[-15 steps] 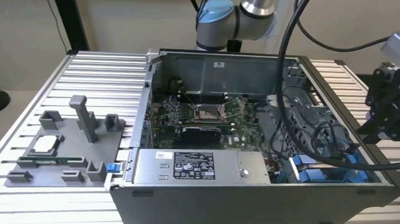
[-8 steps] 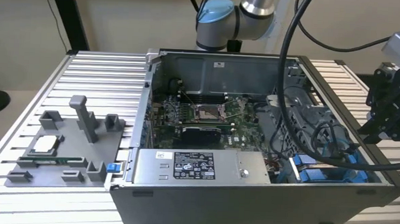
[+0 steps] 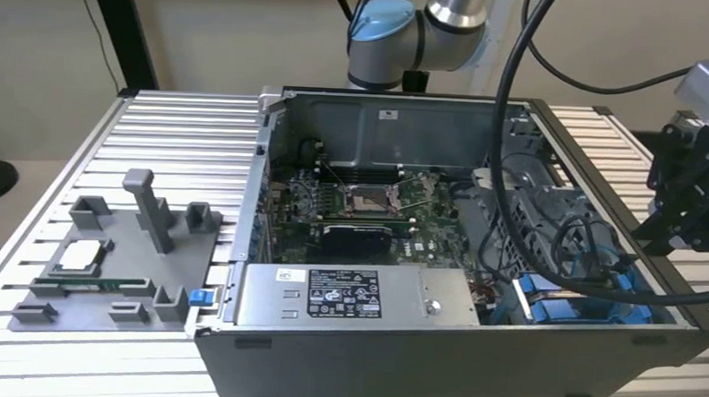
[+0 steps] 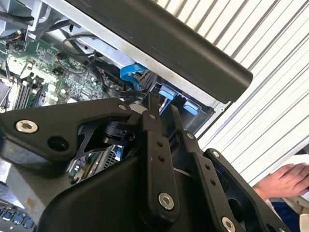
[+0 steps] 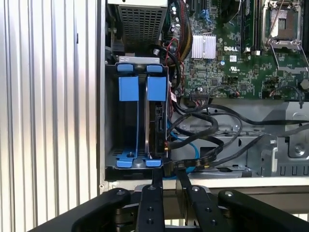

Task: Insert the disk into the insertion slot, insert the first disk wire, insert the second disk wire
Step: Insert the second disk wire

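At one corner of the open computer case (image 3: pixel 444 355), next to the power supply box (image 3: pixel 338 296), sits the insertion slot (image 5: pixel 110 121). The disk (image 5: pixel 155 121) stands on edge inside it, between blue rails. Over the case's rim by that slot hangs the gripper (image 5: pixel 168 173) — jaws slightly apart, gripping nothing. Black wires (image 5: pixel 212 128) and a blue wire (image 5: pixel 190 145) curl inside the case, just beside the disk.

1. We see an open computer case (image 3: pixel 443 364) on the ribbed metal worktop (image 3: pixel 178 137).
2. Inside it are a green motherboard (image 3: pixel 367 208), a grey power supply box (image 3: pixel 350 297) and loose black cables (image 5: pixel 207 130).
3. A grey fixture plate (image 3: pixel 112 269) lies beside the case, on the exterior view's left.
4. A person's hand (image 4: pixel 285 181) is near the worktop.
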You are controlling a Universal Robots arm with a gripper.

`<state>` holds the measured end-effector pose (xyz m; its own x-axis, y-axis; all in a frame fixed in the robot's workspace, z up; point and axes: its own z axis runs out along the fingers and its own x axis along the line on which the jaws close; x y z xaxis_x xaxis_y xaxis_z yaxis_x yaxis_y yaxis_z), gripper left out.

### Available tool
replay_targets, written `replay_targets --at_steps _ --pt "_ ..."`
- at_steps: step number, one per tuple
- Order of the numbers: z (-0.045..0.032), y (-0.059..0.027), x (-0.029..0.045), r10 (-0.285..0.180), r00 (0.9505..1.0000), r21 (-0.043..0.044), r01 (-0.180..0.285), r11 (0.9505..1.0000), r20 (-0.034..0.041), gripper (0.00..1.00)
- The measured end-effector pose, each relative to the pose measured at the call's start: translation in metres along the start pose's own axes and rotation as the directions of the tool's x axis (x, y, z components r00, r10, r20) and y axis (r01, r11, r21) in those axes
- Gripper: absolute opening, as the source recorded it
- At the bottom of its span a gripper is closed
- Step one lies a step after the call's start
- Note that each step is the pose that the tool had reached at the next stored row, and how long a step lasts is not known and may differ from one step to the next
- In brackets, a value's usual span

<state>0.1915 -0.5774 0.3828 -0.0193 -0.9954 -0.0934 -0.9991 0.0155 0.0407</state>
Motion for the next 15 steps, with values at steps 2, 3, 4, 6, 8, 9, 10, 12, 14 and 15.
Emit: replay_targets --at_steps 2,3,4,6,8,9,10,12,14,15 --pt "0.0015 -0.0001 0.0003 0.0 1.0 -0.0015 0.0 1.0 0.0038 0.0" --pt "0.002 -0.0002 0.0007 0.0 1.0 -0.003 0.0 1.0 0.0079 0.0" --pt "0.0025 -0.0003 0.0013 0.0 0.9999 -0.0048 0.0 1.0 0.0124 0.0" --pt "0.0032 -0.0006 0.003 0.0 0.9997 -0.0088 0.0 1.0 0.0224 0.0" --pt "0.0037 -0.0012 0.0056 0.0 0.9994 -0.0146 0.0 0.9999 0.0334 0.0" --pt "0.0038 -0.0014 0.0072 0.0 0.9993 -0.0185 0.0 0.9998 0.0382 0.0" --pt "0.004 -0.0016 0.009 0.001 0.9991 -0.0228 0.0 0.9997 0.0421 0.0" --pt "0.0043 -0.0019 0.0129 0.002 0.9987 -0.0323 0.0 0.9995 0.05 0.0" --pt "0.0044 -0.0024 0.0169 0.003 0.9983 -0.0428 -0.001 0.9991 0.0577 0.0" --pt "0.0046 -0.0025 0.0179 0.004 0.9983 -0.047 -0.001 0.9989 0.0589 0.0"
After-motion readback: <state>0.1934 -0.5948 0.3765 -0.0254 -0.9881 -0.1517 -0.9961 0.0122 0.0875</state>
